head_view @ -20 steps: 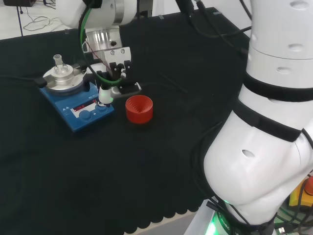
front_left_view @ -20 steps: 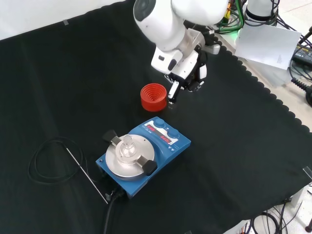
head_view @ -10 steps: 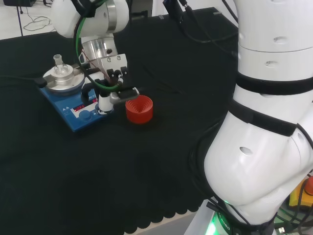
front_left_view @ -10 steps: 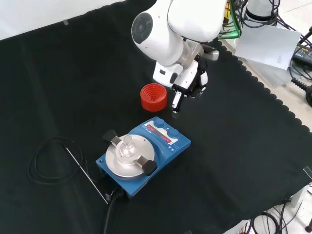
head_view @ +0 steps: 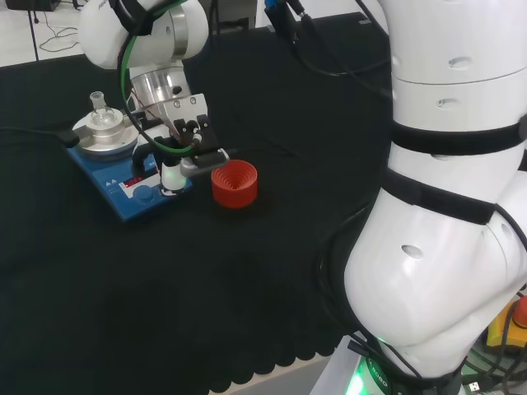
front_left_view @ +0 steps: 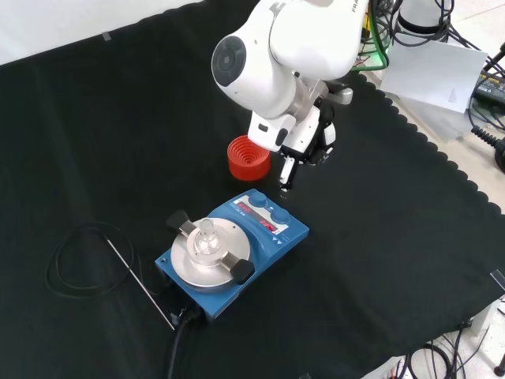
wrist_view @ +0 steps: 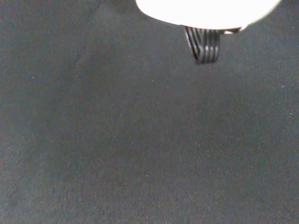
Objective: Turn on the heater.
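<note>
Flanking the robot hand (front_left_view: 304, 146): blue heater (front_left_view: 272, 237), red ribbed stand (front_left_view: 247, 157).

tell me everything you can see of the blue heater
The heater is a flat blue box with a round silvery plate on top, where a small clear glass vessel sits between two black clamps. Its sloped front panel carries two blue knobs and red-lit displays. It lies on the black cloth, a black cable leaving its rear. The hand points a finger down at the knob end.

Black-clothed bench (front_left_view: 95, 103) carries blue heater (front_left_view: 237, 257) and red ring (front_left_view: 247, 158).
</note>
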`<state>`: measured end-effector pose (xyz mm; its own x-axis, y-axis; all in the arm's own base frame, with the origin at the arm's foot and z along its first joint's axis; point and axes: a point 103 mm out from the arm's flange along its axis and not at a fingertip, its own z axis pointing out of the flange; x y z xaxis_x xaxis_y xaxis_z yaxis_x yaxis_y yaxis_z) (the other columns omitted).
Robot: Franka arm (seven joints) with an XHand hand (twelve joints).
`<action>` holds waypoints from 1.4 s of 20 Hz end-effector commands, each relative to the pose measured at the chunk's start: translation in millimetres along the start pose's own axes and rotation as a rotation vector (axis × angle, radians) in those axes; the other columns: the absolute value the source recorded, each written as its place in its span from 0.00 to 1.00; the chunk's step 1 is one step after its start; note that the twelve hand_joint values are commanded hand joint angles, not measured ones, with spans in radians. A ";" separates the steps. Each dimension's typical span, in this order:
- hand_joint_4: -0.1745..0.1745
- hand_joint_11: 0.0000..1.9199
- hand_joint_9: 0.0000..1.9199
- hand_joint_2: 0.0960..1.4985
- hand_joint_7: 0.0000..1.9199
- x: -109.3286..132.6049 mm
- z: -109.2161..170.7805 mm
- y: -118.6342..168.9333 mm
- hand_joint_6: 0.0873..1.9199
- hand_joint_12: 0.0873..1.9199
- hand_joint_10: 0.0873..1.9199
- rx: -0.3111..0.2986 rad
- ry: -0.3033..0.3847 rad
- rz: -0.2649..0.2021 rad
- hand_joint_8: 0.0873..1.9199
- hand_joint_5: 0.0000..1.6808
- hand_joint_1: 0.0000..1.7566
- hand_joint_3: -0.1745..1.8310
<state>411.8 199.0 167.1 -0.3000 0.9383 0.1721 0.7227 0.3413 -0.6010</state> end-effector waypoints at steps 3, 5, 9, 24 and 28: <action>0.35 0.78 0.89 0.38 0.87 0.8 4.4 9.7 0.23 0.79 0.96 0.028 -0.003 -0.012 0.92 0.17 0.86 0.68; 0.35 0.78 0.89 0.38 0.87 1.5 7.3 12.0 0.22 0.79 0.96 0.035 -0.002 -0.014 0.92 0.17 0.86 0.68; 0.35 0.78 0.89 0.38 0.87 2.0 11.1 16.3 0.22 0.79 0.96 0.044 -0.005 -0.016 0.92 0.18 0.86 0.68; 0.35 0.78 0.89 0.38 0.87 -3.8 12.2 25.1 0.22 0.79 0.95 0.057 -0.002 -0.004 0.92 0.18 0.86 0.68; 0.35 0.78 0.89 0.38 0.87 -6.7 12.9 28.0 0.22 0.79 0.95 0.063 -0.002 -0.005 0.92 0.19 0.86 0.68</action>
<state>424.4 203.4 141.4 -0.3048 0.9363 0.1746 0.6831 0.3427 -0.6449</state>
